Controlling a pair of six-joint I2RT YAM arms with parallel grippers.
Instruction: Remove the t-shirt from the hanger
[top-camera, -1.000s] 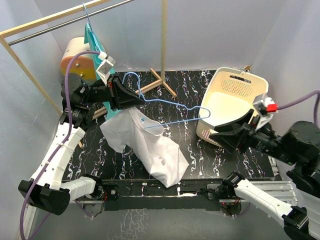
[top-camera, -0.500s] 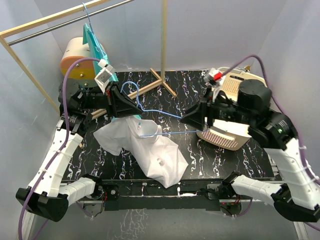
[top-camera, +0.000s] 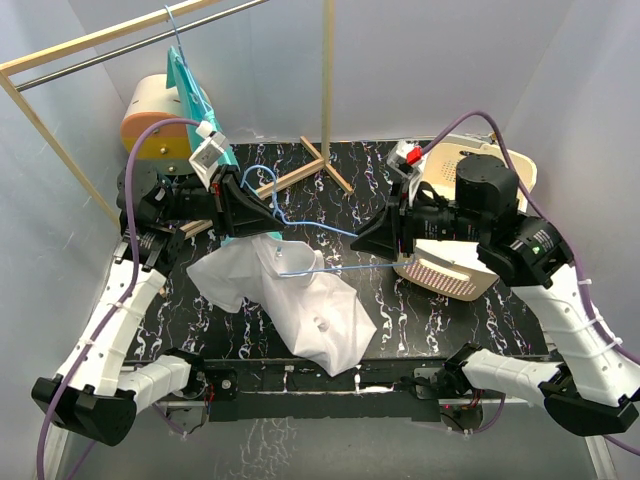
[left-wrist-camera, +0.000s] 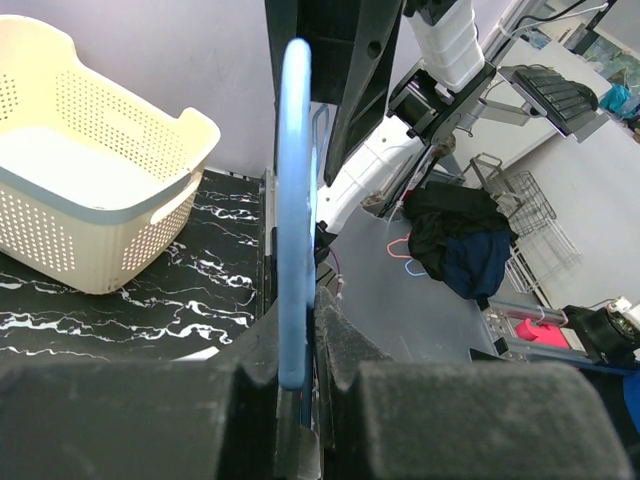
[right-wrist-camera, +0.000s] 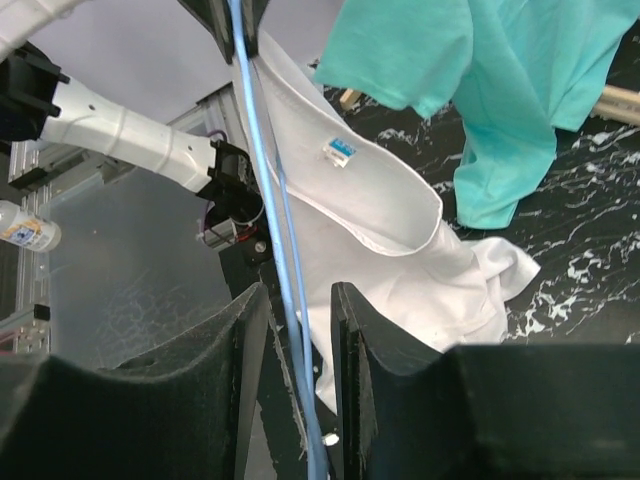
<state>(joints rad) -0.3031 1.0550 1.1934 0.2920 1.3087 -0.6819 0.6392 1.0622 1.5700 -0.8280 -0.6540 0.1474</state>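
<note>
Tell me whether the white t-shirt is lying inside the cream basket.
No, the white t-shirt lies on the black table, apart from the cream basket.

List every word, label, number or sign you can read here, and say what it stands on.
No text here can be read.
Neck label of the white t-shirt: blue print, too small to read.
Label on the bottle at the edge of the right wrist view: blurred, unreadable.
</note>
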